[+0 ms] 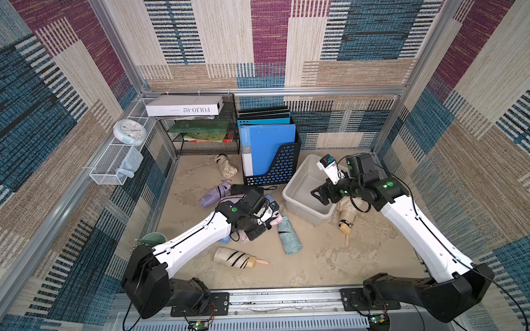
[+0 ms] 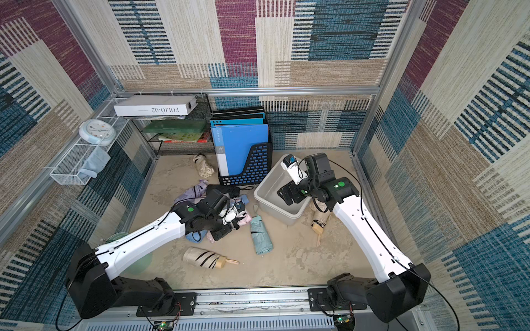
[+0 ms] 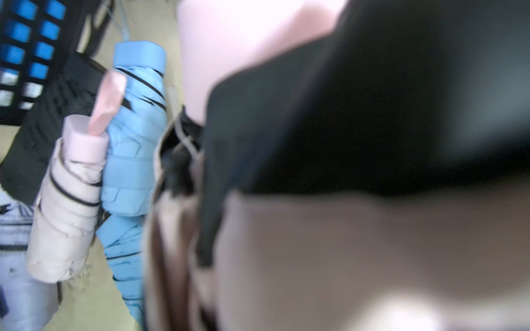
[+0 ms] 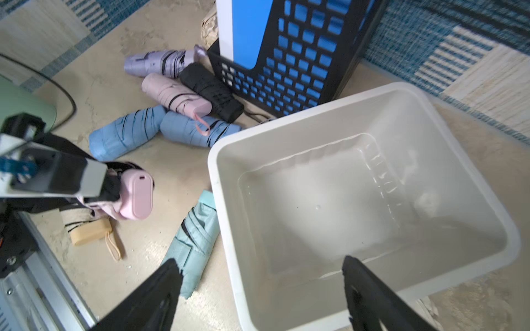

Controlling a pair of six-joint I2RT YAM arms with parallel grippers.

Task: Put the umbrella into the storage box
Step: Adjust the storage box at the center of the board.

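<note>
Sandy beige tabletop (image 1: 329, 258) is enclosed by patterned carpet walls. At right rear is set the light grey-white rectangular plastic storage box (image 1: 298, 210), just beside the black perforated file holder (image 1: 279, 169). Over the box's near rim the right gripper (image 4: 259, 262) is held, jaws spread wide, nothing gripped. Raised above the umbrella pile left of the box the left gripper (image 4: 110, 186) is placed, jaws closed on the pale pink folded umbrella (image 4: 136, 195), found outside the box, near a mint-green folded umbrella (image 1: 288, 238).
</note>
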